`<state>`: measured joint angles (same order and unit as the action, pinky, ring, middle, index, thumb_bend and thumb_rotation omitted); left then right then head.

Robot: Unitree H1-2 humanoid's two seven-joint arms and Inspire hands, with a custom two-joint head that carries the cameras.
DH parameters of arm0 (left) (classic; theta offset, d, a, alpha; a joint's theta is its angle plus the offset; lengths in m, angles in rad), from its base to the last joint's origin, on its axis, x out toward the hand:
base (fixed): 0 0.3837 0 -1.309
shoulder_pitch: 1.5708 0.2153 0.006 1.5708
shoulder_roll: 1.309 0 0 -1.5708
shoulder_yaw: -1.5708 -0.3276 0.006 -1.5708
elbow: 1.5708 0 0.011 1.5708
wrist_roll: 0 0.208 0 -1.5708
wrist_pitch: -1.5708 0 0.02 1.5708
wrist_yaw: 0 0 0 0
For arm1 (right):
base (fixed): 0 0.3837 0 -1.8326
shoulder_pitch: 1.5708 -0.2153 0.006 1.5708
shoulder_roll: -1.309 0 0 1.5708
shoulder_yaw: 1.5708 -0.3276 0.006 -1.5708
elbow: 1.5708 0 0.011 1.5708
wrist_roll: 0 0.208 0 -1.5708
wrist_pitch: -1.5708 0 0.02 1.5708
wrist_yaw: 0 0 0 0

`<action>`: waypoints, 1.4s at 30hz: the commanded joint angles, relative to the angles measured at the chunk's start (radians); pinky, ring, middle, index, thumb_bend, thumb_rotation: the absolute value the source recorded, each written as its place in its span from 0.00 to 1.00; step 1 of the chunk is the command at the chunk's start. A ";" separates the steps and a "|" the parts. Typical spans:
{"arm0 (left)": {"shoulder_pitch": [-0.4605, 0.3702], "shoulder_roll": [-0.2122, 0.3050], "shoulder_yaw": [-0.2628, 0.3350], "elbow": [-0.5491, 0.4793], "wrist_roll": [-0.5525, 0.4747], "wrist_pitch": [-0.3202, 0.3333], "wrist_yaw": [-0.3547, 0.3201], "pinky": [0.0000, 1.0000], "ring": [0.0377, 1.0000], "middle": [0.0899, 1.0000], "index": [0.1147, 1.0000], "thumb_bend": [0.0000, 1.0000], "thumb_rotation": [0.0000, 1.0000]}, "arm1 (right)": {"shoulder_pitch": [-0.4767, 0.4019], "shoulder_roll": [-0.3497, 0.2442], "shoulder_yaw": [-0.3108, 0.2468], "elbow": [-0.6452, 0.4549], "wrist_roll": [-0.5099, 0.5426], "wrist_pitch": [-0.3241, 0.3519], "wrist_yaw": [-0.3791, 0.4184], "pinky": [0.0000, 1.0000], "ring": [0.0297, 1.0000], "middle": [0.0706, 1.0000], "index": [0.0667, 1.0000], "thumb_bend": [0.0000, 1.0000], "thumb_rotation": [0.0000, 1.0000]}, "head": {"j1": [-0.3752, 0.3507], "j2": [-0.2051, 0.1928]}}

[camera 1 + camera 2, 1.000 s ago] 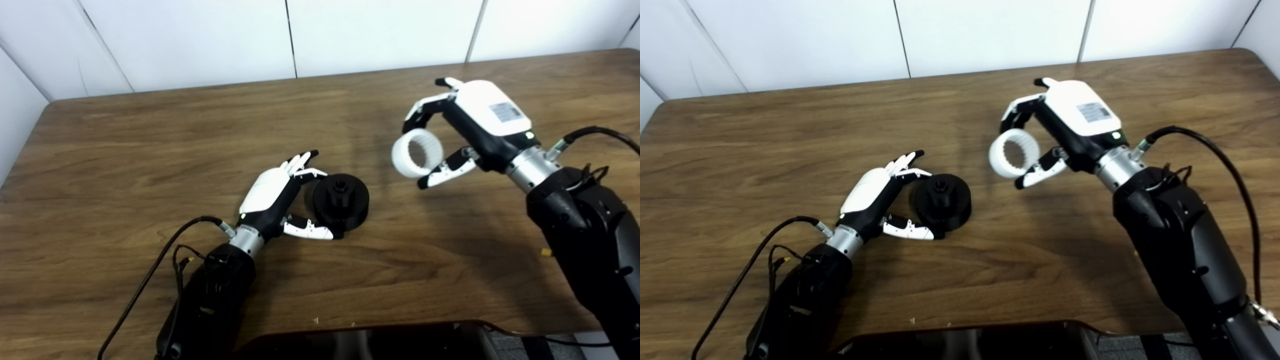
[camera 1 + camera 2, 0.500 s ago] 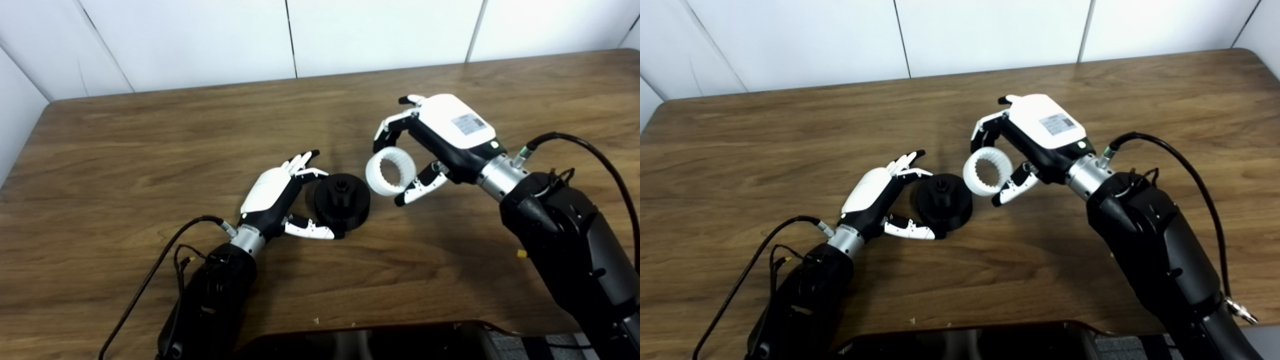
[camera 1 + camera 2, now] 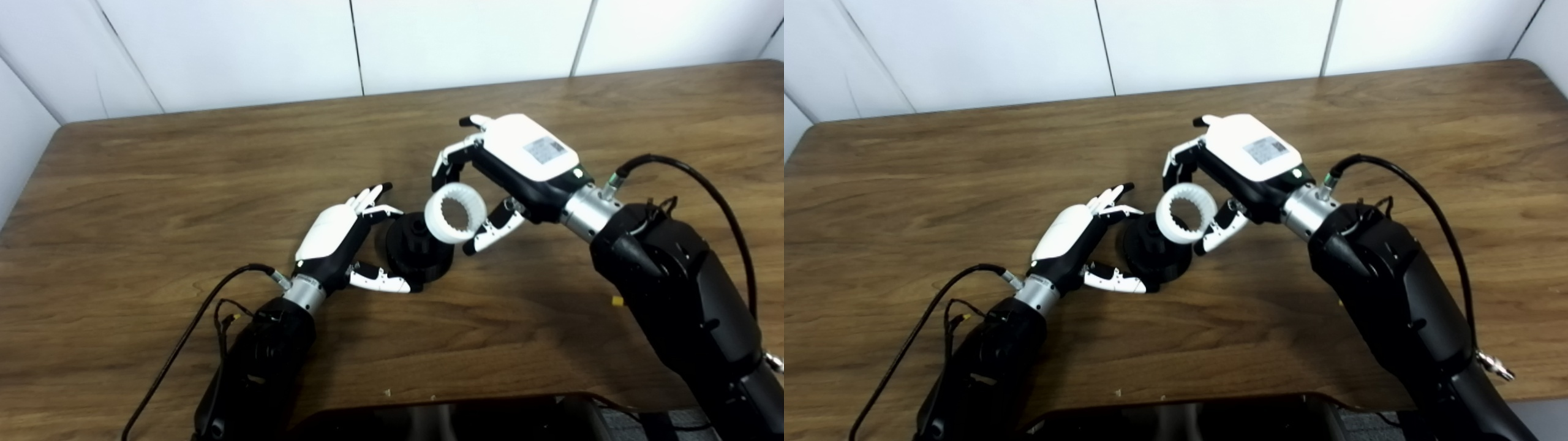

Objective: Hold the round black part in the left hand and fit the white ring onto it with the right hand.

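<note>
I've got the ring (image 3: 456, 212) pinched in my right hand (image 3: 517, 165), overlapping the black part's (image 3: 416, 254) upper right, bore tilted sideways; left hand (image 3: 343, 236) cups the part loosely.

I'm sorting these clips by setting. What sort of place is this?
Probably a lab or test bench: a bare wooden table against plain white wall panels, holding only a round black part and a white ring.

Lab: bare table (image 3: 153, 184), white panels (image 3: 245, 49)
</note>
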<state>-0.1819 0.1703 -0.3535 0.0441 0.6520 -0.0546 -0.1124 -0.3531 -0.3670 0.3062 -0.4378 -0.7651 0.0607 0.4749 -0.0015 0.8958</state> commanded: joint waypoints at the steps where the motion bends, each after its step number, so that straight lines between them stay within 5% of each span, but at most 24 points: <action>1: -0.022 -0.008 -0.016 0.008 0.001 -0.006 -0.004 0.98 1.00 1.00 0.64 1.00 0.38 | -0.047 0.006 0.003 0.001 -0.002 -0.035 -0.011 0.93 0.64 0.43 0.49 0.52 0.01 | 0.001 0.001; 42: -0.024 -0.015 -0.031 0.004 0.011 0.003 0.009 0.96 1.00 1.00 0.65 1.00 0.39 | -0.126 0.068 0.094 0.140 -0.099 -0.100 0.031 0.89 0.63 0.43 0.48 0.52 0.01 | 0.026 0.011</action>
<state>-0.1864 0.1655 -0.3672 0.0524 0.6629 -0.0532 -0.0878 -0.4307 -0.3136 0.4001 -0.2899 -0.8698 -0.0170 0.5172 0.0230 0.9050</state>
